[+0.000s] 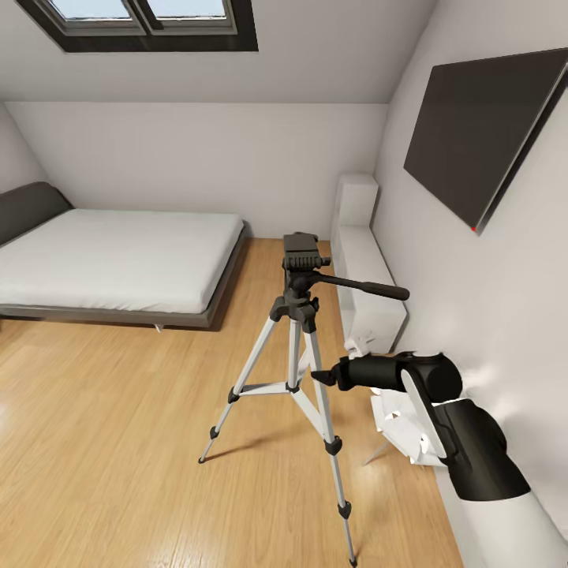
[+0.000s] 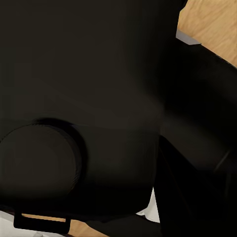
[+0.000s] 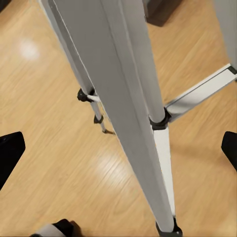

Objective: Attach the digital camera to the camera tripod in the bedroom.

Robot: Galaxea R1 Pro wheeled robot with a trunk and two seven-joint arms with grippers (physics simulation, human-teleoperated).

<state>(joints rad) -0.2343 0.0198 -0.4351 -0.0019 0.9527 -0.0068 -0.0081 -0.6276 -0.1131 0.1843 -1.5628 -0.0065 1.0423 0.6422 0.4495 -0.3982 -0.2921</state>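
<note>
The camera tripod (image 1: pixel 293 347) stands on the wood floor in mid-room, silver legs spread, its pan handle (image 1: pixel 371 287) pointing right. A black boxy block (image 1: pixel 300 251) tops its head; I cannot tell whether that is the digital camera or only the head. My right gripper (image 1: pixel 322 377) hangs low beside the tripod's right leg, pointing at it. In the right wrist view the silver leg (image 3: pixel 129 98) runs between the two wide-apart fingertips (image 3: pixel 10 153), so the right gripper (image 3: pixel 120 150) is open and apart from the leg. The left wrist view is mostly a close dark surface (image 2: pixel 74 98) with a round shape; no fingers can be made out.
A low grey bed (image 1: pixel 110 264) lies at the left. The right wall carries a dark TV (image 1: pixel 485 130), with a white cabinet (image 1: pixel 364 268) below it and a white lamp-like object (image 1: pixel 398 422) on the floor by my right arm. Open wood floor (image 1: pixel 102 442) spreads at the front left.
</note>
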